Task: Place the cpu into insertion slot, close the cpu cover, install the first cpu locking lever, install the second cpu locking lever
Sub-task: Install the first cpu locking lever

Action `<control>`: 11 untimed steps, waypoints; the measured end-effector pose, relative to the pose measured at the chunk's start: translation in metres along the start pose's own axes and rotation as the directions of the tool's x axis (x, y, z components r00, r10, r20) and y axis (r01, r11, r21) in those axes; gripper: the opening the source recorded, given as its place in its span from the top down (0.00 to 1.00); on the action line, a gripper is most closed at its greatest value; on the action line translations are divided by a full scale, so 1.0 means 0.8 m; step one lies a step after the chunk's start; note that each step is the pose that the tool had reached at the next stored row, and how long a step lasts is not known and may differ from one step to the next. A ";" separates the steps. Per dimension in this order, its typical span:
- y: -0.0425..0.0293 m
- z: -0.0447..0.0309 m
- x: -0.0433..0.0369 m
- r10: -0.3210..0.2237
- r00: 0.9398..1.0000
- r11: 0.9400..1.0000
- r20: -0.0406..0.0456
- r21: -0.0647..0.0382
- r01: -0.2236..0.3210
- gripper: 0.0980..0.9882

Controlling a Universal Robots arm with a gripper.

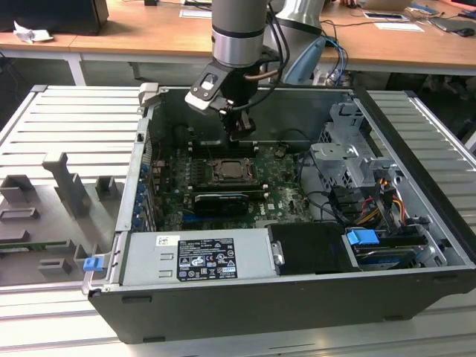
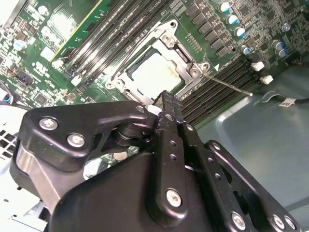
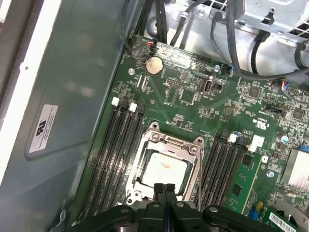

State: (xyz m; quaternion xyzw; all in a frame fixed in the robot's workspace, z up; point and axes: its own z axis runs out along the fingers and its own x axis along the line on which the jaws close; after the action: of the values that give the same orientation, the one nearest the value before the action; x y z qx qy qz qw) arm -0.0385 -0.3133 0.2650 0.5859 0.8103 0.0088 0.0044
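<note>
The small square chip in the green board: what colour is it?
The small flat square chip is pale silver-beige metal, clearest in the first wrist view.

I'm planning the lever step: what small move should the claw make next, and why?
Probably shift the shut claw sideways toward the locking lever: the cpu already sits under the cpu cover, while that thin lever juts free over the memory slots.
</note>
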 end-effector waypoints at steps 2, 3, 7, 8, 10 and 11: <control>0.0000 0.0000 0.000 -0.030 1.000 1.000 -0.001 0.000 0.030 0.99; 0.0000 0.0000 0.000 -0.041 0.999 0.999 -0.001 0.000 0.041 0.99; 0.0000 0.0000 0.000 -0.096 0.995 0.995 -0.002 0.000 0.096 0.99; 0.0000 0.0000 0.000 -0.108 0.994 0.994 -0.002 0.000 0.108 0.99; 0.0000 0.0000 0.000 -0.128 0.992 0.992 -0.003 0.000 0.128 0.99; 0.0000 0.0000 0.000 -0.136 0.991 0.991 -0.003 0.000 0.136 0.99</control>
State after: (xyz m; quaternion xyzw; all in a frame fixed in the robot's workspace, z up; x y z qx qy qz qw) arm -0.0385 -0.3134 0.2650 0.5291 0.8485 0.0091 0.0038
